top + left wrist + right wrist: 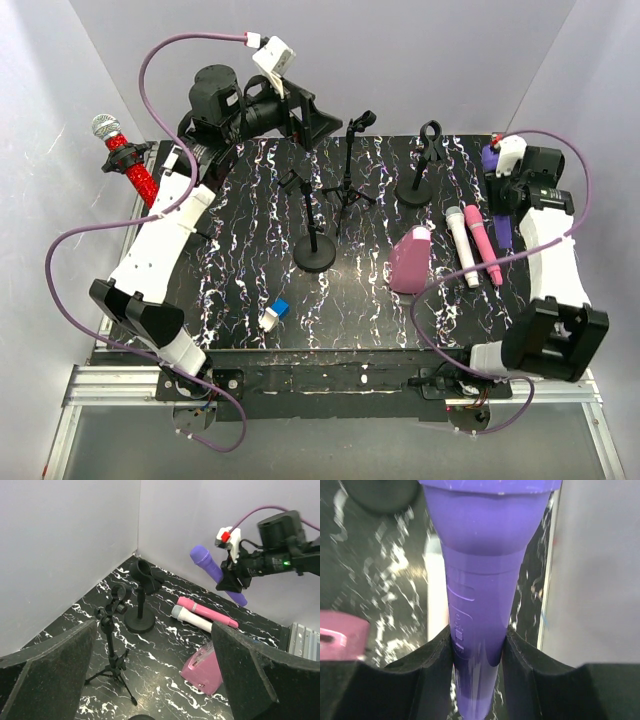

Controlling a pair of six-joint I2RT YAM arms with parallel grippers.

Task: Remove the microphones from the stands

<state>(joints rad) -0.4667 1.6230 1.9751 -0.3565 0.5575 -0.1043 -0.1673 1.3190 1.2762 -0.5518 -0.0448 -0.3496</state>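
White walls close in a black, white-veined desk that carries three microphone stands, all with bare clips as far as the views show. The purple microphone is off any stand: the right gripper is clamped on its tapering handle and holds it in the air over the right side of the desk, head tilted up. The left gripper gapes wide with nothing between its fingers, hanging above the middle of the desk and looking over the tripod stand and the round-based stand. The main risk is slip: the handle narrows toward the tail, so a smooth body pinched there could slide through on a quick move. It would land on or beside the white microphone and pink microphone lying just below. Set down carelessly near the right edge, it could roll off. A low sweep of the left arm could topple the light tripod stand. A red microphone sits past the left edge; what carries it I cannot tell.
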